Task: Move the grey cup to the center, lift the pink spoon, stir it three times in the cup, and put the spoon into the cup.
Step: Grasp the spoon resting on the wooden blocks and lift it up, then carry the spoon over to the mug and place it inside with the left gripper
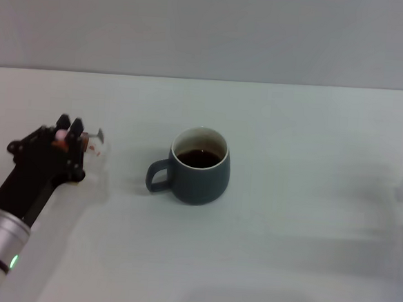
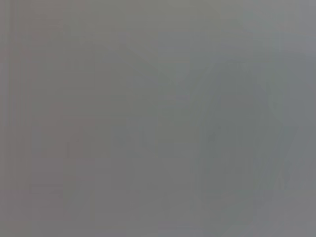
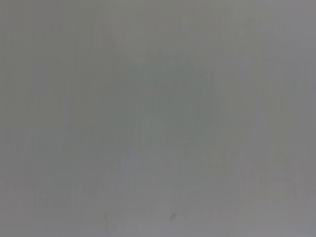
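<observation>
The grey cup [image 1: 199,166] stands near the middle of the white table [image 1: 311,165] with dark liquid inside and its handle pointing left. My left gripper [image 1: 72,138] is at the left, well apart from the cup, and is shut on the pink spoon [image 1: 85,139]. The spoon's pale pink handle sits between the fingers and its small grey bowl sticks out to the right, toward the cup. My right gripper is almost out of view; only a dark speck shows at the right edge. Both wrist views show only plain grey surface.
The table's far edge [image 1: 206,80] meets a grey wall. A shadow of the right arm falls on the table at the right.
</observation>
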Available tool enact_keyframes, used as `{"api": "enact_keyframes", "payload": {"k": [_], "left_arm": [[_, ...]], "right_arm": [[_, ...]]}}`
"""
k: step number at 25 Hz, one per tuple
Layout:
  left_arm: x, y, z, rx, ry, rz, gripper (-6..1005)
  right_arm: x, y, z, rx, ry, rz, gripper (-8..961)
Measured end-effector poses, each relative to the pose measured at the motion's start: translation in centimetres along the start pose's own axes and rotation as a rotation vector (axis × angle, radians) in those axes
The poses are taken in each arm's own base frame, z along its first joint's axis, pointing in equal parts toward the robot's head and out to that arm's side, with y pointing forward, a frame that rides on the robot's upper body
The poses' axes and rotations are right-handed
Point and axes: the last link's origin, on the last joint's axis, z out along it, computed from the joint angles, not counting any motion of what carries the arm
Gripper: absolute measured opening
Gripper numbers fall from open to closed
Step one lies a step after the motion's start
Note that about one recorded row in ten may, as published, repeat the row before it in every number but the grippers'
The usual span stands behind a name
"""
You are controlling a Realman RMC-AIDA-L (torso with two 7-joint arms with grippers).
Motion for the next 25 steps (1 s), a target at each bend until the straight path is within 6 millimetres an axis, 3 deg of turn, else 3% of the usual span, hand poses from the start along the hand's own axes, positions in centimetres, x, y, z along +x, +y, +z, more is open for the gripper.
{"api": "enact_keyframes", "payload": {"k": [9,18,25], "left_arm": [[3.1,0.9,2.2,-0.097,0.021,0.033,147],[7.4,0.9,3.2,-0.197,0.066,-0.017,146],[8.6,0.7,3.1,-0.294,0.06,-0.022,145]], "right_arm": [[0.0,-0.8,0.0,0.032,-0.002,-0.001,0],[0.6,-4.6,-1.6,0.188,-0.001,0.001,-1],[1.3,-6.6,-2.8,0.28,0.02,0.008,-1]]}}
